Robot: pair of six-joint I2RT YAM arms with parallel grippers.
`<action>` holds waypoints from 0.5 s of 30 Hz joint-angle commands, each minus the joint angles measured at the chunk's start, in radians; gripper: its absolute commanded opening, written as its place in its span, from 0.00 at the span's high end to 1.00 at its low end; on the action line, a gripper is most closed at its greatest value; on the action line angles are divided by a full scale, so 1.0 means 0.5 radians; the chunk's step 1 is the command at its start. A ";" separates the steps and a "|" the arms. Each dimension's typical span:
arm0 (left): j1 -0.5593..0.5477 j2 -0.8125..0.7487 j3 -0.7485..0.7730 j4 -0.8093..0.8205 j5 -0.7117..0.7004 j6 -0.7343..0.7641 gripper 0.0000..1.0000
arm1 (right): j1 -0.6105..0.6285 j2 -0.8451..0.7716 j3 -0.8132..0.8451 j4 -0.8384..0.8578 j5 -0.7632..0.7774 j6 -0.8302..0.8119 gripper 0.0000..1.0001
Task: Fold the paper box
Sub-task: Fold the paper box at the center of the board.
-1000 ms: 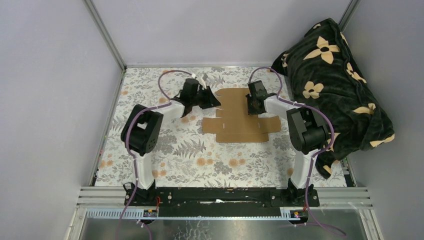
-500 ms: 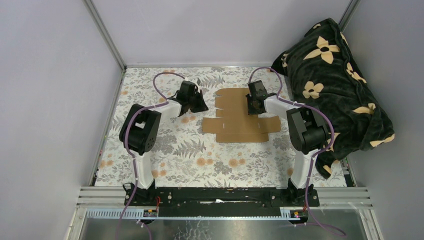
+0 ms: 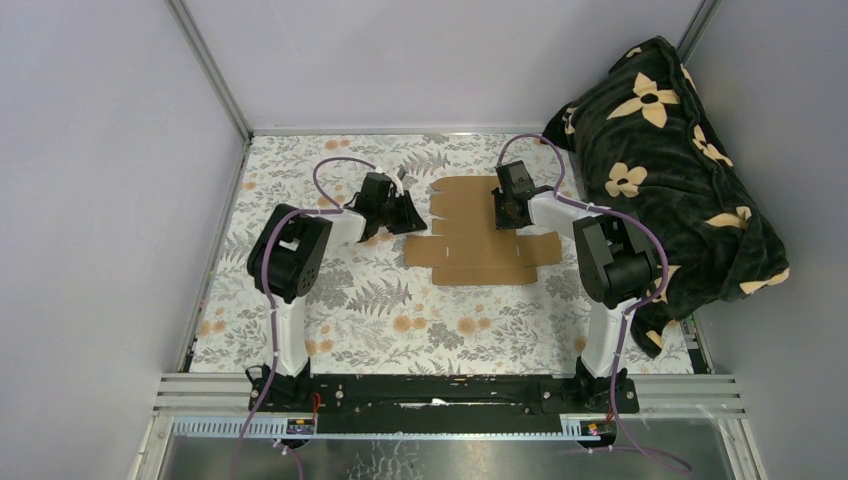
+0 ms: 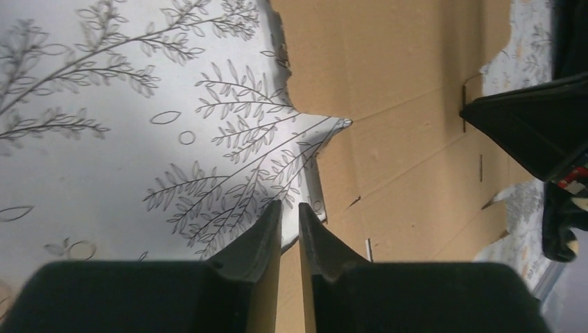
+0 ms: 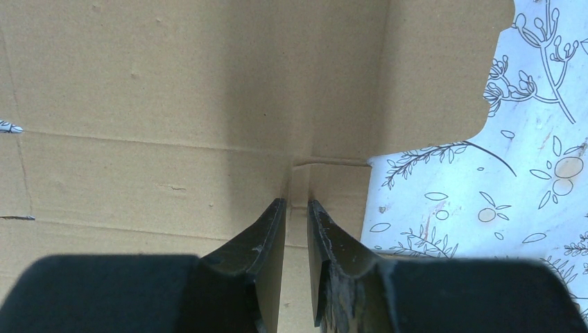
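The paper box (image 3: 483, 235), a flat die-cut sheet, lies under the right gripper (image 5: 297, 203), with its flap edge just ahead of the left gripper (image 4: 290, 208). It is likely light, stiff and creasable, so pinch a flap edge. Both jaw pairs stand narrowly apart, empty.

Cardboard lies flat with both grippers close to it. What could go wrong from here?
1. The flat brown die-cut cardboard sheet lies flat on the floral tablecloth. The left gripper, jaws barely apart at its left edge, may shove it or snag cloth instead of lifting a flap.
2. The right gripper, also barely open above the right side, does not visibly pin it, so the sheet could slide.
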 commanded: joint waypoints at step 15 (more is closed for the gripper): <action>-0.013 0.146 -0.087 0.448 0.269 -0.155 0.85 | 0.054 0.189 -0.138 -0.294 -0.255 0.053 0.75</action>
